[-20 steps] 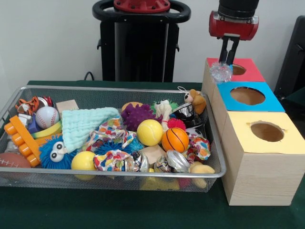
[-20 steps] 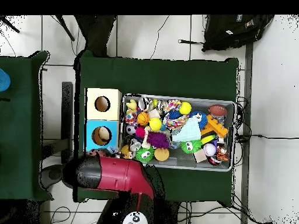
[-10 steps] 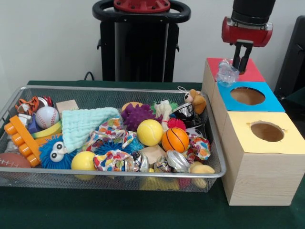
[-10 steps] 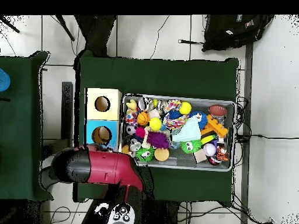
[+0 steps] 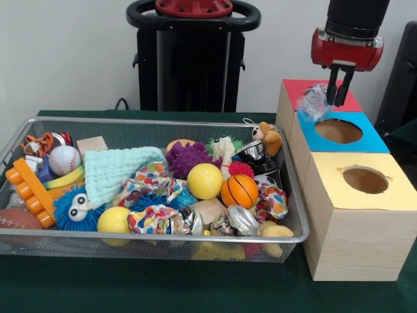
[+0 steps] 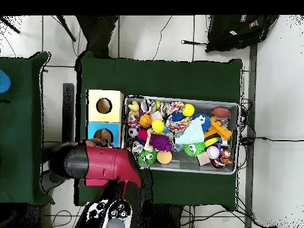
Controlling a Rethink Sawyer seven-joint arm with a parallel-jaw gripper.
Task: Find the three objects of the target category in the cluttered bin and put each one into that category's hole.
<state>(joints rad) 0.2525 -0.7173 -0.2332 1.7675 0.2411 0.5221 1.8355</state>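
Observation:
My gripper hangs from the red arm above the wooden box, over the back edge of the blue panel. It is shut on a small clear crumpled bottle, which sticks out to the left of the fingers, above the seam between the red and blue panels. The blue panel's round hole lies just below and right of the bottle. The wire mesh bin stands left of the box, full of toys. I cannot pick out other clear bottles in it. In the overhead view the arm covers part of the blue panel.
A red panel lies behind the blue one and a yellow panel with a hole in front. The bin holds balls, cloths, a basketball and crushed shiny cans. The black pedestal stands behind the bin.
My gripper has moved right in the front view with the bottle, from over the red panel to the back edge of the blue panel. Things in the bin have not moved.

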